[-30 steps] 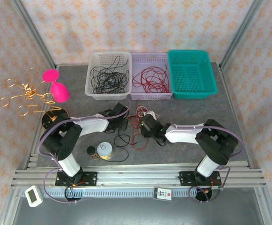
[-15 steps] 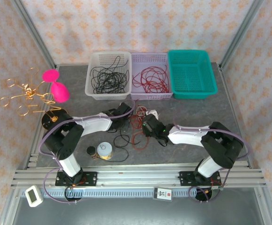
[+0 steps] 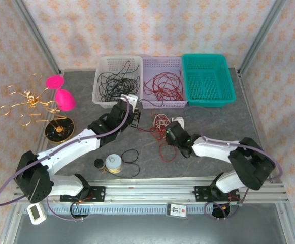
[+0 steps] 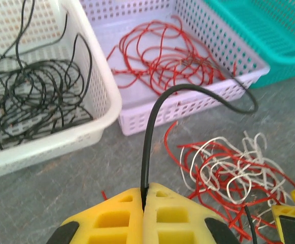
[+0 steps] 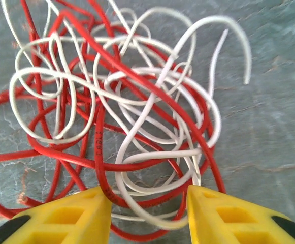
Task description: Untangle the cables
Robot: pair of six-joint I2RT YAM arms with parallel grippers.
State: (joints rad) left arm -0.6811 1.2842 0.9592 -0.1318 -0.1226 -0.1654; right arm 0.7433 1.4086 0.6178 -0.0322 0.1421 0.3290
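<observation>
- Fingers of the left gripper are pressed tight together and pinch a black cable.
- That cable stands straight up from the pinch. Then it bends over to the right, and its loose end hangs in front of the lilac basket, where red cables lie.
- The white basket with more black cables is ahead and to the left of those fingers. I think the next move must go that way, up over the rim.
- Fingers of the right gripper stand partly apart and hold nothing that I can see.
- The red and white cables lie in a knotted heap on the table, just ahead of those fingers, with a few loops reaching in between them. The right arm is the nearer one to this heap.
- The left wrist view shows the pinch close up. The top view shows the left gripper just beside the white basket's near right corner.
- The top view also shows a black loop on the table nearer the arm bases. I cannot tell if it joins the pinched cable.
- The right wrist view shows how the red and white loops cross.
</observation>
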